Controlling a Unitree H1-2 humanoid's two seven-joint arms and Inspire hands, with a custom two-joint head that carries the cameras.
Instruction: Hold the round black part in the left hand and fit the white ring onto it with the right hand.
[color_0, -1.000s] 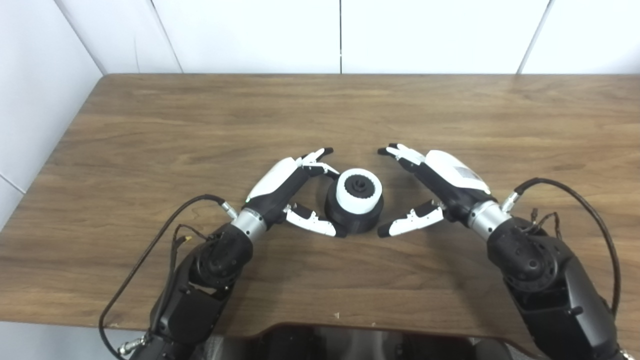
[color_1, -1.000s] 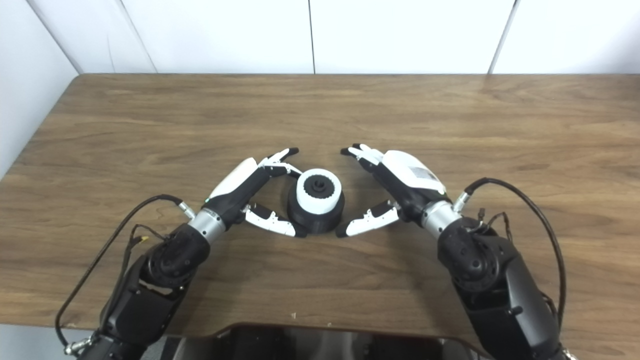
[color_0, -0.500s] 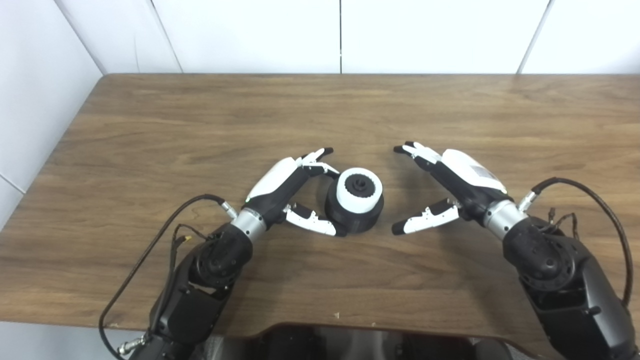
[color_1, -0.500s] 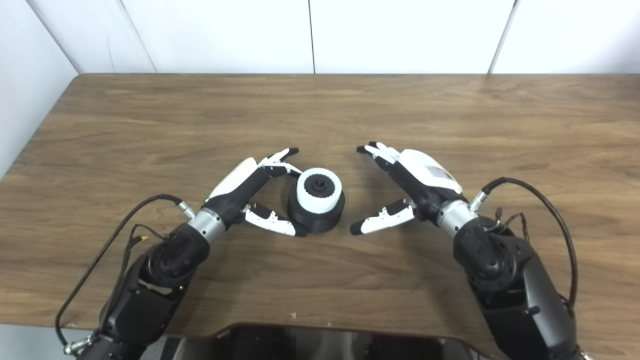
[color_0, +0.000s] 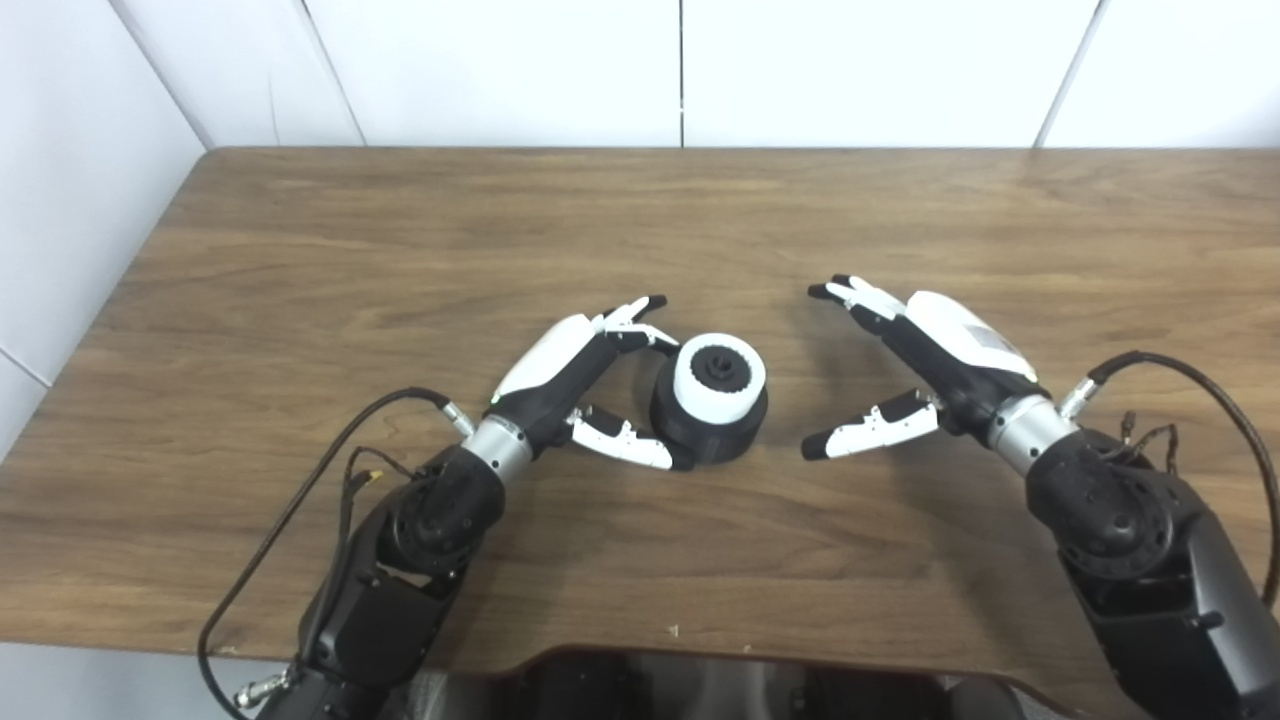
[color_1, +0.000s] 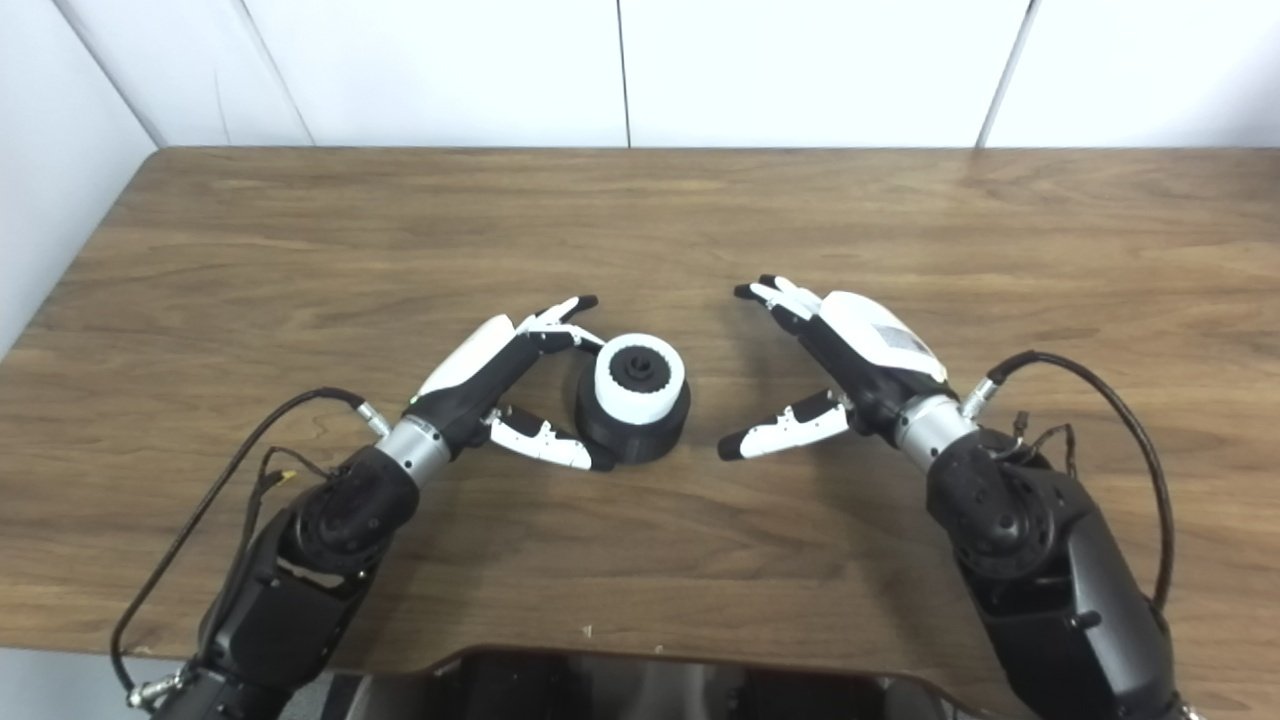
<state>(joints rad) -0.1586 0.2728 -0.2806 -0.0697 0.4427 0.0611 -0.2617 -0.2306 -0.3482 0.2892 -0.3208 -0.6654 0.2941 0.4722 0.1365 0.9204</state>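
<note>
The table (color_0: 300, 250) ran off the right edge. Whether the left hand (color_0: 585, 385) actually touched the round black part (color_0: 700, 435) was unclear.

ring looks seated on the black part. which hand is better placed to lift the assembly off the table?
Left. The left hand already cups the round black part, thumb and fingers at its sides. The right hand is open and clear of it. The white ring sits on top.

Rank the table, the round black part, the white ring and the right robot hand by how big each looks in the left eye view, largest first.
1. Table, by far.
2. Right robot hand, open, though it sits slightly nearer the camera than the parts.
3. Round black part.
4. White ring, seated on the black part and a little narrower.
</note>
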